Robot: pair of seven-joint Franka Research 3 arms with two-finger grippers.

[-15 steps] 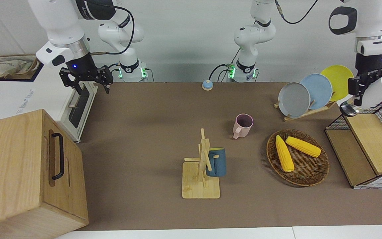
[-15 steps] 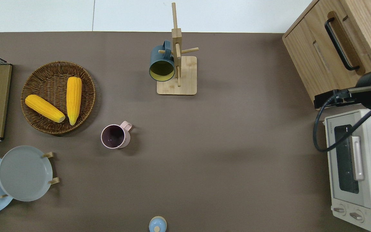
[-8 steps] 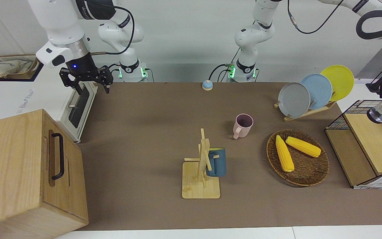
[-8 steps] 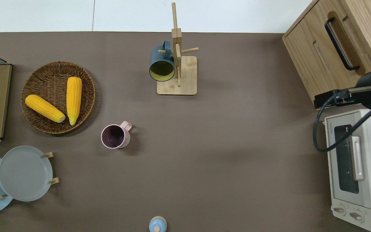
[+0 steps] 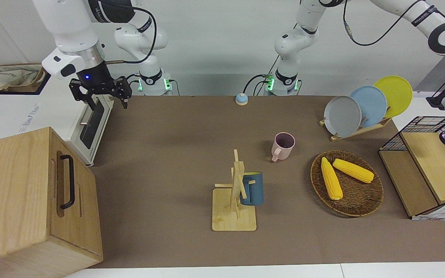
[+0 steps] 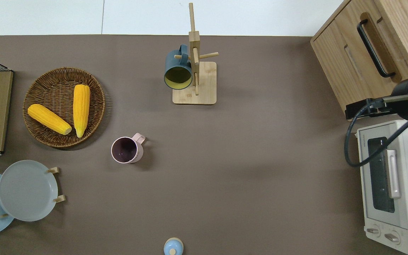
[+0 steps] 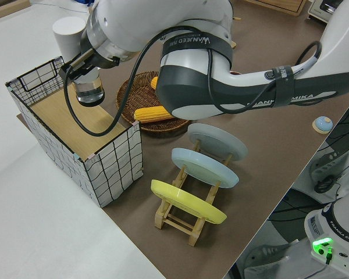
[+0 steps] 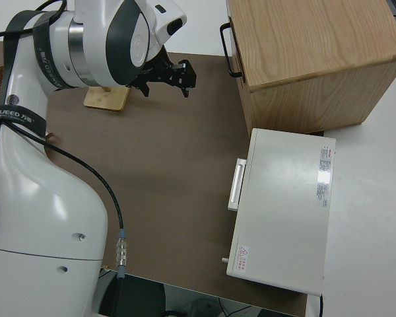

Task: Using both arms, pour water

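While the right arm sat parked, the left gripper (image 7: 86, 74), apparently clenched on a white-capped bottle (image 7: 81, 65) above the wire basket (image 7: 107, 167), had the pink mug (image 5: 283, 145) toward nine o'clock in the front view.

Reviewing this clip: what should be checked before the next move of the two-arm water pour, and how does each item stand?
1. Left claw gripping the bottle: ok.
2. Bottle lifted off the wire basket: ok.
3. Right claw open and empty: ok.
4. Pink mug upright, mouth up: ok.
5. Pink mug held for pouring: not ok, it stands alone on the table.
6. Blue mug hung on its rack, out of the way: ok.
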